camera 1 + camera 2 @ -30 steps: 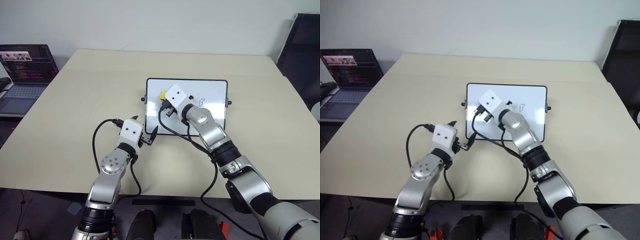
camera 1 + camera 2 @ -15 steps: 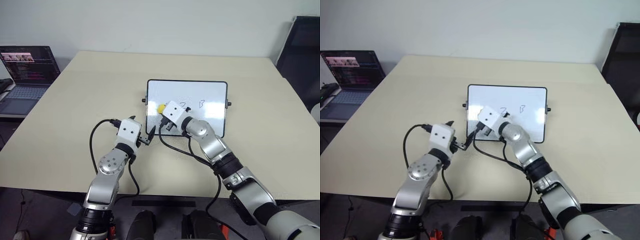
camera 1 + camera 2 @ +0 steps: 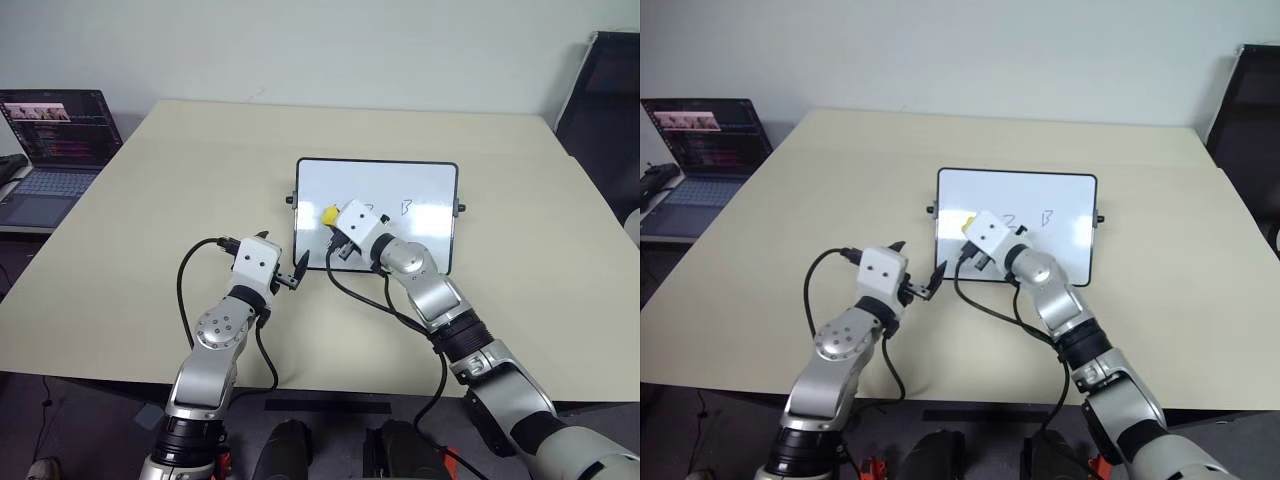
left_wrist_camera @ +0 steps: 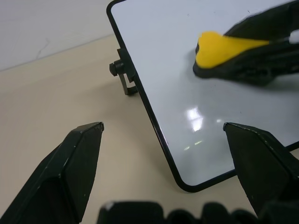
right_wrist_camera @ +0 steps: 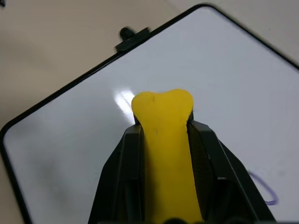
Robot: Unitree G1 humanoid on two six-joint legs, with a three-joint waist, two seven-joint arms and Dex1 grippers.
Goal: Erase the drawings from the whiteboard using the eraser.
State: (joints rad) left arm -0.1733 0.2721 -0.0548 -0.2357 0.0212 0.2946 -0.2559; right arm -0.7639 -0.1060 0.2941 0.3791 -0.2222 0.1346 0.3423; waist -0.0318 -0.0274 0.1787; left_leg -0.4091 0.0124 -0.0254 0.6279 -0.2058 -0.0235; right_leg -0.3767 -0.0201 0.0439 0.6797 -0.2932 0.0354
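Observation:
The whiteboard [image 3: 425, 180] stands propped up in the middle of the beige table. My right gripper [image 3: 332, 220] is shut on the yellow eraser [image 3: 328, 214], which rests on the board's left half; the wrist view shows the eraser [image 5: 162, 121] clamped between both black fingers. Two dark drawings show to the right of it, a Z-like mark [image 3: 1009, 221] and a B-like mark [image 3: 1046, 216]. My left gripper [image 3: 283, 255] hangs open just off the board's near-left corner, touching nothing; its fingers [image 4: 79, 158] stand wide apart.
An open laptop [image 3: 50, 140] stands past the table's left edge. A dark chair [image 3: 600, 90] is at the far right. Black cables loop from both wrists over the table's near part. Small black knobs [image 3: 290, 200] stick out from the board's short sides.
My right gripper has drawn the eraser down the board's left half toward me, uncovering the Z-like mark. The left gripper has stayed put.

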